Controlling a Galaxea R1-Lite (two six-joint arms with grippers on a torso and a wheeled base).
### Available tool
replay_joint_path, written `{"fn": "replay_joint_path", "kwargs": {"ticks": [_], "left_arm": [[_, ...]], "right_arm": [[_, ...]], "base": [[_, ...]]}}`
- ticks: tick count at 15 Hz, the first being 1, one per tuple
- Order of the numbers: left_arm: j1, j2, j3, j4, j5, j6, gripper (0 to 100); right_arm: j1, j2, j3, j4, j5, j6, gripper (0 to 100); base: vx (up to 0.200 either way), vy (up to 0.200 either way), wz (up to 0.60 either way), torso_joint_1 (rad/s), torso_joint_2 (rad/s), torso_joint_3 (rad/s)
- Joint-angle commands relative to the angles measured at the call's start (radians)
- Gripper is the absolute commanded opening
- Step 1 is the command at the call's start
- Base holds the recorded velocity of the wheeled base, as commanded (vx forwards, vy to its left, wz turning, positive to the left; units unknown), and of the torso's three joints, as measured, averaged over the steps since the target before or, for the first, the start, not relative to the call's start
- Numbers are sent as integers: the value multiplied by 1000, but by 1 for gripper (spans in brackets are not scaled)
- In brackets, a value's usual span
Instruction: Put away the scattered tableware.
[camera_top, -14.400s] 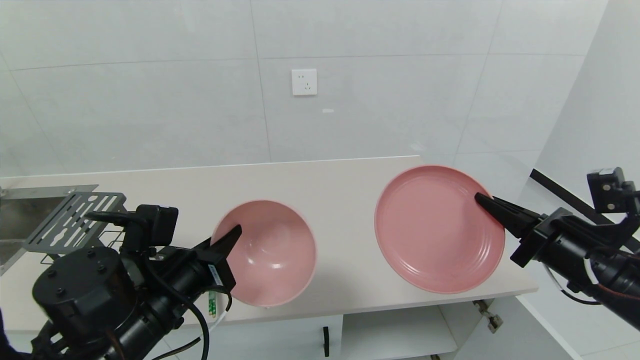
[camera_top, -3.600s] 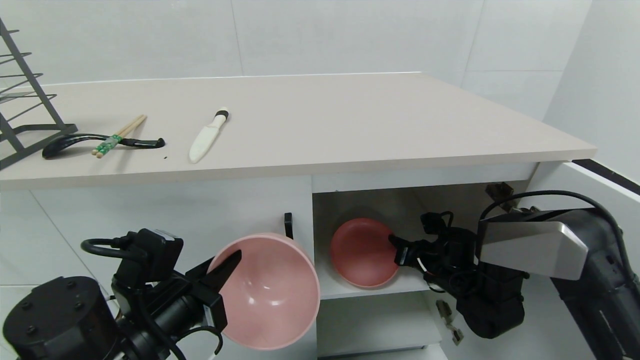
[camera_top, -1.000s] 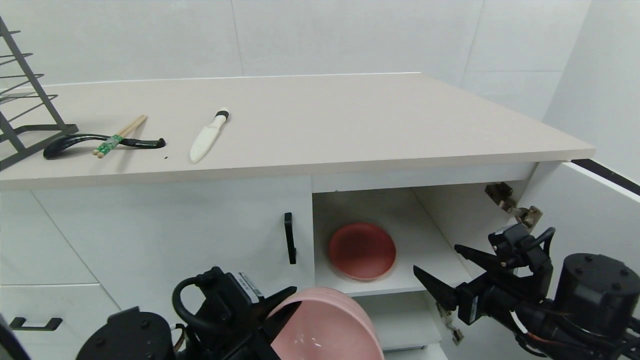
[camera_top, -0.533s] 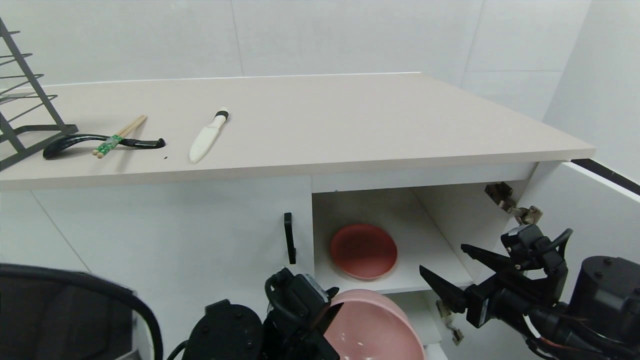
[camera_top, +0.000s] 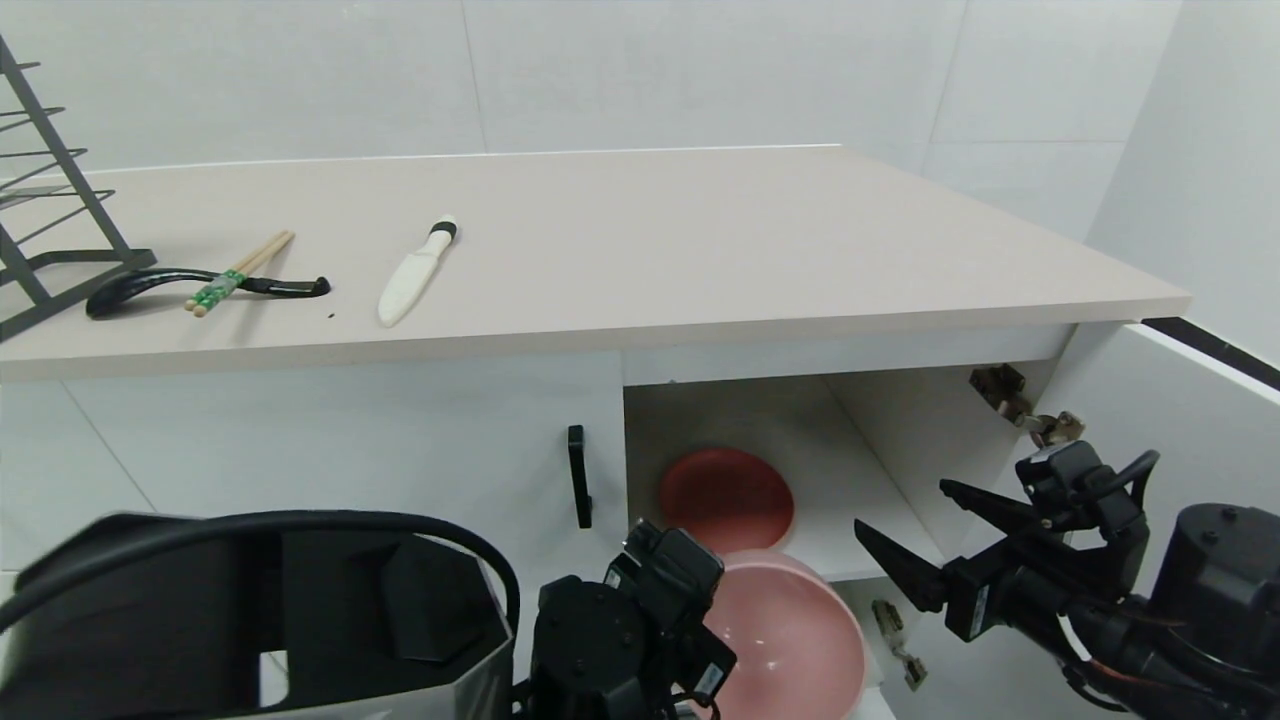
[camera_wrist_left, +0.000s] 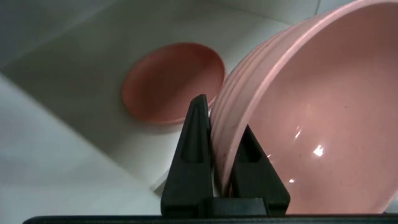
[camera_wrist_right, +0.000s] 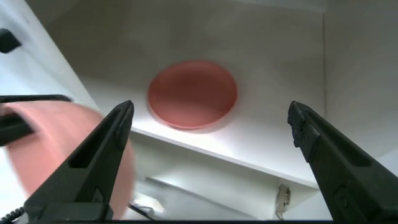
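Observation:
A pink bowl (camera_top: 795, 640) hangs in front of the open cabinet, just below and in front of the shelf edge. My left gripper (camera_wrist_left: 222, 140) is shut on its rim, one finger inside and one outside. The bowl (camera_wrist_right: 59, 158) also appears beside my right gripper. A pink plate (camera_top: 725, 493) lies flat on the cabinet shelf (camera_top: 880, 520); the same plate (camera_wrist_left: 171, 81) sits beyond the bowl. My right gripper (camera_top: 902, 507) stands open and holds nothing, to the right of the bowl, pointing at the plate (camera_wrist_right: 193, 93) from outside the cabinet.
On the countertop (camera_top: 700, 230) lie chopsticks (camera_top: 240, 268), a black spoon (camera_top: 190, 283) and a white knife (camera_top: 415, 272), with a metal rack (camera_top: 40, 200) at the far left. The cabinet's right door (camera_top: 1180, 400) stands open; the left door carries a black handle (camera_top: 577, 490).
My left arm has carried the bowl rightward, up to the open cabinet below the plate's shelf. My right gripper, open since letting go of the plate, has drifted slightly right.

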Motion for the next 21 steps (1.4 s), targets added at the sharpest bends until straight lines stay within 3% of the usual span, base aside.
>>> {"fn": "replay_joint_path", "kwargs": {"ticks": [1,4,8,13,17,21], "left_arm": [[2,80,-99,-1,3,8,0],[45,180,-275,-1,30,29,0],[55,186,-421,-1,34,18,0],[55,86,-409,-1,27,-49,0],[47,47,-363,-1,14,-52,0],[42,48,-361,-1,11,-60,0]], "right_arm": [[-1,-14,1,-1,0,0,100],[1,-22,2,-1,0,0,100],[-2,-14,2,-1,0,1,100],[-85,72,-25,-1,0,14,100],[-79,72,-47,-1,0,34,100],[-10,64,-59,-1,0,115,100]], "base": [[0,0,0,0,0,0],[0,0,0,0,0,0],[0,0,0,0,0,0],[0,0,0,0,0,0],[0,0,0,0,0,0],[0,0,0,0,0,0]]}}
